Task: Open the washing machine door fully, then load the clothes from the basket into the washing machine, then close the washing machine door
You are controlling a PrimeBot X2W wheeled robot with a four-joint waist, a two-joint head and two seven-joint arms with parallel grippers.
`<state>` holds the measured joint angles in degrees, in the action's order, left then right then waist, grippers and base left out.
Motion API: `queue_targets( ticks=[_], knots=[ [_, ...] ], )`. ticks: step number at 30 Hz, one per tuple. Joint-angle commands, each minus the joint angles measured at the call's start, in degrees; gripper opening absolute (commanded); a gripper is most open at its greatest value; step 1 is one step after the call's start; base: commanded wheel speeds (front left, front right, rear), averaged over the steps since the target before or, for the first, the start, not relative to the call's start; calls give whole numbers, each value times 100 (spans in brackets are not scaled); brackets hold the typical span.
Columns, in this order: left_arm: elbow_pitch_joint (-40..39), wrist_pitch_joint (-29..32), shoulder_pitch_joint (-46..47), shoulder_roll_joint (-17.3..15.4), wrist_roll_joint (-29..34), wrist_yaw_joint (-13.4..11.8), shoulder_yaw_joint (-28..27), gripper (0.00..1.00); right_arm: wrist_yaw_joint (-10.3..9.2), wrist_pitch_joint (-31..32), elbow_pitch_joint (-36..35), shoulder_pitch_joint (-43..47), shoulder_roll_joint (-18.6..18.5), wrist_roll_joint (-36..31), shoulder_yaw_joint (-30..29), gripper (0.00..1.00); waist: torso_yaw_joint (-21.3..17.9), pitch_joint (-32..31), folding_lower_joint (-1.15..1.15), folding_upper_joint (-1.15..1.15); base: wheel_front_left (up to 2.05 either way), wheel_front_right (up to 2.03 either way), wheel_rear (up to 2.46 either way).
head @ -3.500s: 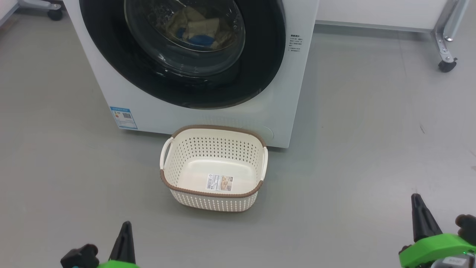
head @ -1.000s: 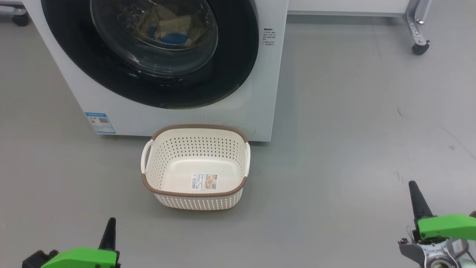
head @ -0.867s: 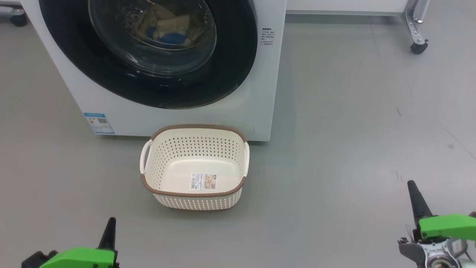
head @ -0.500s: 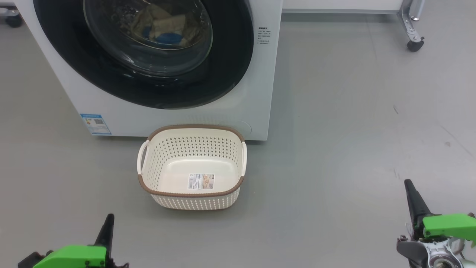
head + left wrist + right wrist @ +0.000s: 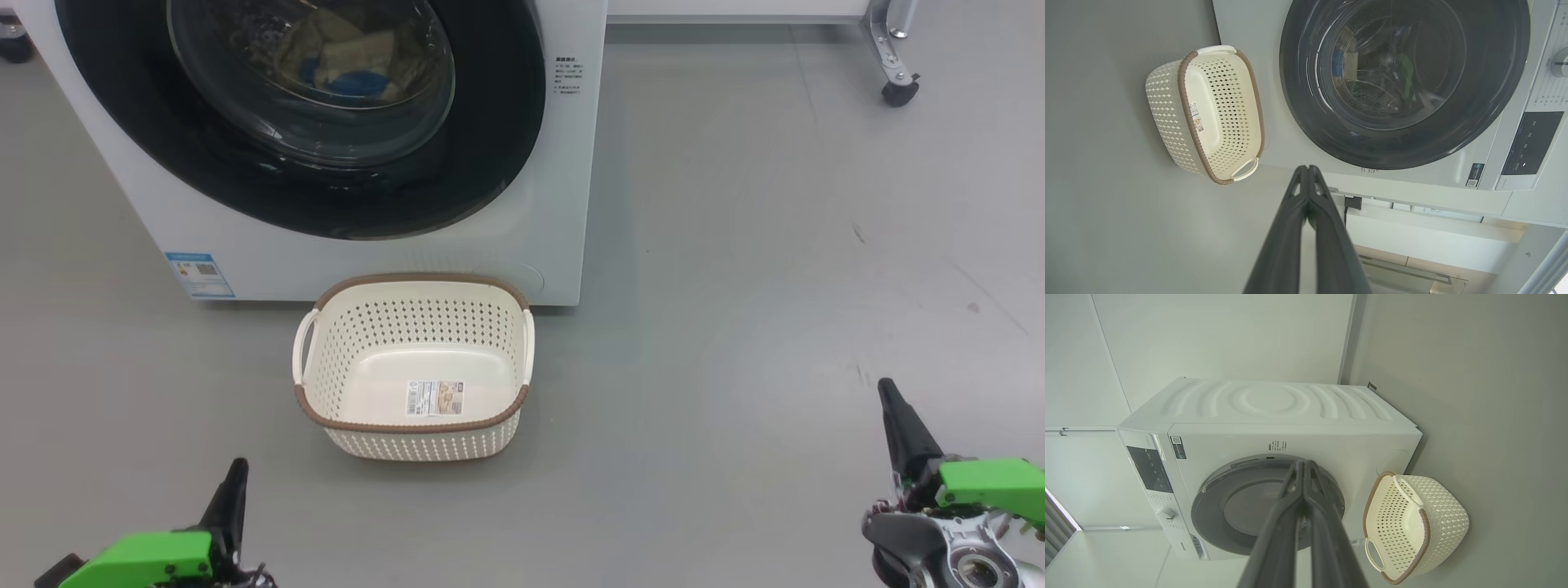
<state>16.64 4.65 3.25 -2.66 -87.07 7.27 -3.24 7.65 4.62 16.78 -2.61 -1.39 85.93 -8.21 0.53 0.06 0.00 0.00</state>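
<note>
the left gripper (image 5: 237,467) hung low at the left, fingers pressed together on nothing. the washing machine door (image 5: 490,163) sat shut on the washing machine (image 5: 555,204), the clothes (image 5: 343,61) behind its glass. the basket (image 5: 412,426) stood on the floor (image 5: 735,245) just before the machine. the right gripper (image 5: 886,388), low at the right, was pressed together too.

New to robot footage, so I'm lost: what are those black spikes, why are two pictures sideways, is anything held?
Those are the robot's left gripper and right gripper, seen from its head camera, both shut, holding nothing. The sideways pictures come from wrist cameras looking along each gripper's fingers. On the grey floor stands a big white washing machine, its round black-rimmed glass door closed, pale yellow and blue clothes inside. Before it sits a cream perforated plastic basket, brown-rimmed, empty but for a sticker.
</note>
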Motion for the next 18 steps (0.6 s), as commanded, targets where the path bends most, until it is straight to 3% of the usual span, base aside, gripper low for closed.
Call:
queue_targets(
  ticks=[1,8,18],
  knots=[
    [-220,44,275,-47,-116,21,-217,0,-15,64,-244,-326,-142,142,136,0,-5,1,0,0,0,0,0],
    [-261,163,291,-41,-516,22,-305,0,-16,183,-275,-356,-149,611,169,0,-51,12,0,0,0,0,0],
    [-261,169,291,-38,-523,22,-311,0,-16,186,-276,-357,-149,624,170,0,-53,12,0,0,0,0,0]
  ],
)
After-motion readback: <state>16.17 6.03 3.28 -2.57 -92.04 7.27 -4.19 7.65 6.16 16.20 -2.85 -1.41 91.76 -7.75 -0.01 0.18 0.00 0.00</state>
